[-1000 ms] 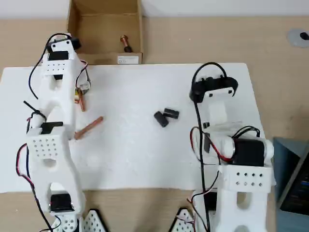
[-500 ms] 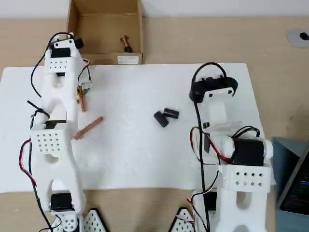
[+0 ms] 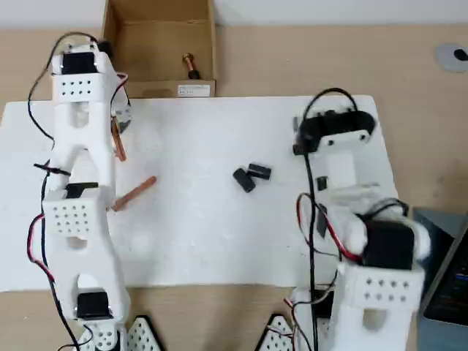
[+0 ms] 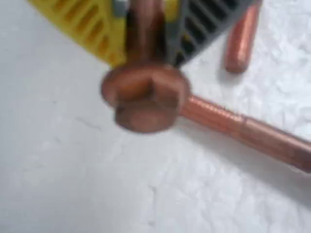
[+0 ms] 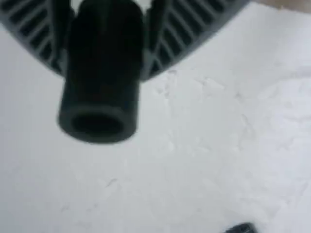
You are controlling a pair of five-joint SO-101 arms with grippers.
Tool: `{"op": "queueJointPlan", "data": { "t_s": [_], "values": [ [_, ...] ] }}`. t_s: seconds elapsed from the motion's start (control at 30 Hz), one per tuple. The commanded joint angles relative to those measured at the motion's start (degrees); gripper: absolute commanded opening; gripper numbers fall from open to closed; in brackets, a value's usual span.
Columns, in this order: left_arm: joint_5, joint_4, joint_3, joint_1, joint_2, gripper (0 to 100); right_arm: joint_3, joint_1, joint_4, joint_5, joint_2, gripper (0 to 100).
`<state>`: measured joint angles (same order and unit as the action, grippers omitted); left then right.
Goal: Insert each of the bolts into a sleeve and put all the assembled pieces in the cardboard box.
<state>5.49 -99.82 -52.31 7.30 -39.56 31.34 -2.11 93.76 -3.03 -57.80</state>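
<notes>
My left gripper [image 4: 146, 34] is shut on a copper bolt [image 4: 145, 94], head toward the camera. In the high view this bolt [image 3: 117, 139] hangs over the mat's far left, close to the cardboard box [image 3: 110, 44]. A second copper bolt [image 3: 134, 194] lies on the mat beside the left arm. My right gripper [image 5: 104, 43] is shut on a black sleeve [image 5: 102, 77], its open end facing the camera, just above the white mat. Two loose black sleeves [image 3: 252, 175] lie mid-mat. One assembled piece [image 3: 190, 66] rests inside the box.
The white foam mat [image 3: 197, 234] covers most of the wooden table. The right arm [image 3: 336, 131] stands over the mat's right side. A dark device [image 3: 446, 270] sits off the mat at the right edge, and a grey disc [image 3: 452, 55] lies far right.
The left arm has shifted slightly to the left with its bolt. The right arm has swung a little to the right with its sleeve.
</notes>
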Motion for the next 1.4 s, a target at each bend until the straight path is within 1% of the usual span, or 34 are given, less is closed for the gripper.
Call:
{"op": "queueJointPlan", "data": {
  "t_s": [0.0,0.17,0.37,0.5,0.6,0.67,0.8,1.0,1.2,1.27,1.37],
  "values": [
    [-1.0,-0.7,1.9,-2.4,11.6,0,-3.5,-4.5,-0.9,0.1,-6.1,0.9],
    [-4.3,-0.7,13.5,-5.5,23.5,0,-1.7,-8.0,-0.7,-3.4,-13.7,0.9],
    [-7.5,-0.6,28.3,-8.2,38.5,0,4.1,-9.2,-1.2,-3.3,-20.4,0.9],
    [-9.1,-0.1,37.7,-11.0,48.7,0,7.8,-9.3,-5.4,-3.2,-25.7,0.9],
    [-9.0,3.8,46.2,-12.6,56.0,0,13.6,-9.1,-10.1,-3.2,-30.4,0.9],
    [-8.8,7.9,52.7,-12.8,60.7,0,17.6,-9.1,-13.5,-2.8,-33.8,0.9],
    [-8.8,17.6,66.8,-12.7,70.1,0,24.4,-8.5,-19.1,2.5,-41.2,0.9],
    [-8.7,29.5,83.7,-12.7,82.9,0,31.5,-0.6,-20.2,5.7,-48.7,0.9],
    [-8.6,37.8,94.9,-12.8,93.7,0,34.9,8.7,-20.6,10.4,-50.7,0.9],
    [-6.6,40.6,98.2,-12.8,96.5,0,35.5,11.6,-20.6,10.9,-50.9,0.9],
    [-1.1,44.7,104.3,-12.8,100.7,0,35.6,16.7,-20.6,10.6,-51.0,0.9]
  ]
}}
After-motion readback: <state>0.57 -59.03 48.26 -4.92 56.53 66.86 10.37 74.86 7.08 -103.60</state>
